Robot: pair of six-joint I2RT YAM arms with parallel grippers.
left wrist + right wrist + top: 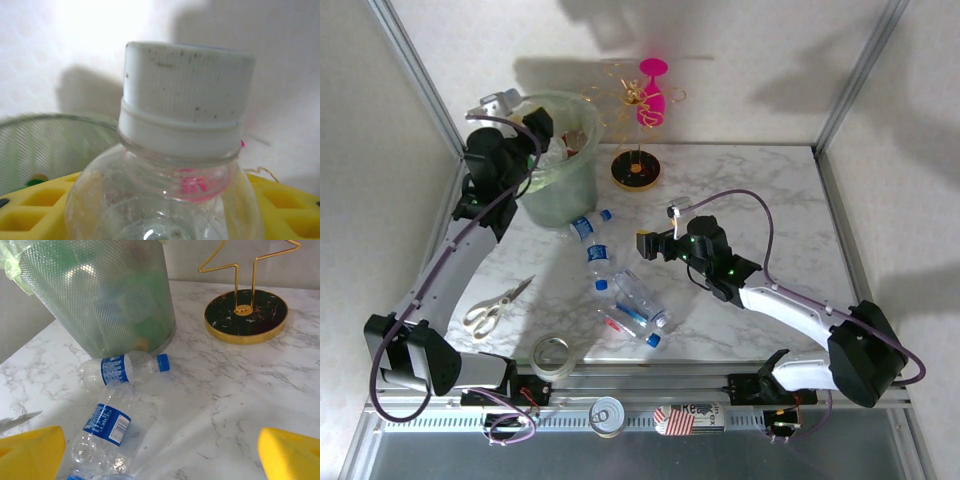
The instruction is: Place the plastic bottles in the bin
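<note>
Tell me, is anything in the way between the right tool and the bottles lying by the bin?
Nothing visible is. The right tool stands open, and just bare marble table separates it from the two blue-labelled bottles ahead. The gold stand sits off to one side.

Clear, blue-capped bottles (642, 300) flat beside upright mesh bin (556, 188) — bag-lined.

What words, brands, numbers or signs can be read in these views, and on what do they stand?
"KE": on the striped red-and-white pack, bottom of the top view; the rest is unreadable.
Blue label of the far bottle, beside the bin: white print, too blurred to read.
Blue label of the nearer bottle: barcode and print, too small to read.
White-capped bottle: no print visible.
</note>
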